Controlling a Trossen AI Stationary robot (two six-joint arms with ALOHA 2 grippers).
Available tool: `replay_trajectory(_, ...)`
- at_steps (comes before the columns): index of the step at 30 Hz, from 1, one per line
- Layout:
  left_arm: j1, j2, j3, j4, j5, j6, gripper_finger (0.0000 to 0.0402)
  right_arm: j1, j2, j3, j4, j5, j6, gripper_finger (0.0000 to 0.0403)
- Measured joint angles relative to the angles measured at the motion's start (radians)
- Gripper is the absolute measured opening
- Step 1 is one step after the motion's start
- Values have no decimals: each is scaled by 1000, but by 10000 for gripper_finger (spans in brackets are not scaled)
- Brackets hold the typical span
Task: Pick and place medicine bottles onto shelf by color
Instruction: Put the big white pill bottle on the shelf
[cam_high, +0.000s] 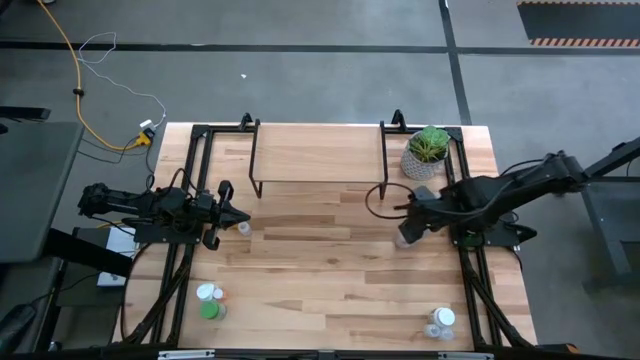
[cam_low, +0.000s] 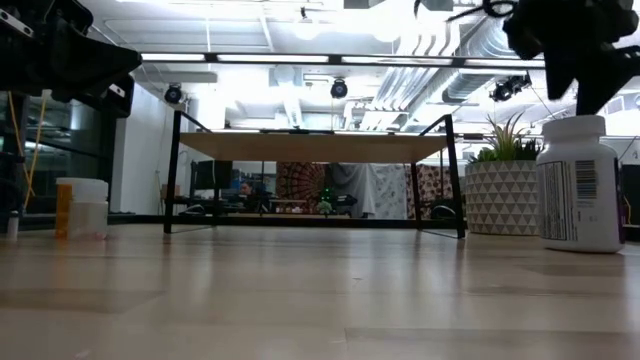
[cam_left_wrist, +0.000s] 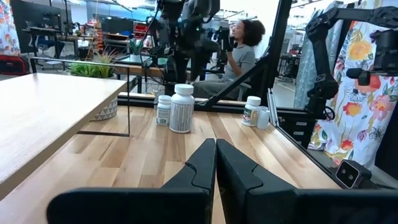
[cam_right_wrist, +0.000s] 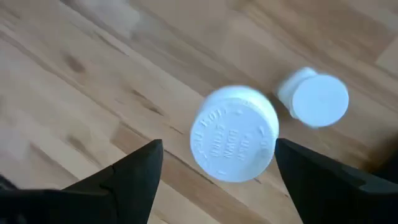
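Centre of tabletop bare in high view: wide lane between both arms. Shelf stands at upper centre, open gap beneath its board in low view. Potted plant crowds shelf's right end. Right gripper spread wide directly above white bottle; smaller bottle just beside it. Bottle clusters at lower left and lower right.

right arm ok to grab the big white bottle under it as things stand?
Probably yes. The right gripper is open and hangs above the white bottle, one finger on either side of its cap. A smaller white bottle stands close beside it and might crowd one finger on the way down.
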Motion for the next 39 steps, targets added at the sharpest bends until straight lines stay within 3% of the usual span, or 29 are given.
replay_trajectory(6, 0, 0, 0, 0, 0, 0, 3, 39, -30, 2, 1, 79, 31, 300)
replay_trajectory(18, 0, 0, 0, 0, 0, 0, 3, 60, 115, 11, 3, 75, 16, 300)
replay_trajectory(39, 0, 0, 0, 0, -3, 0, 3, 60, 165, 90, -141, 163, 26, 300)
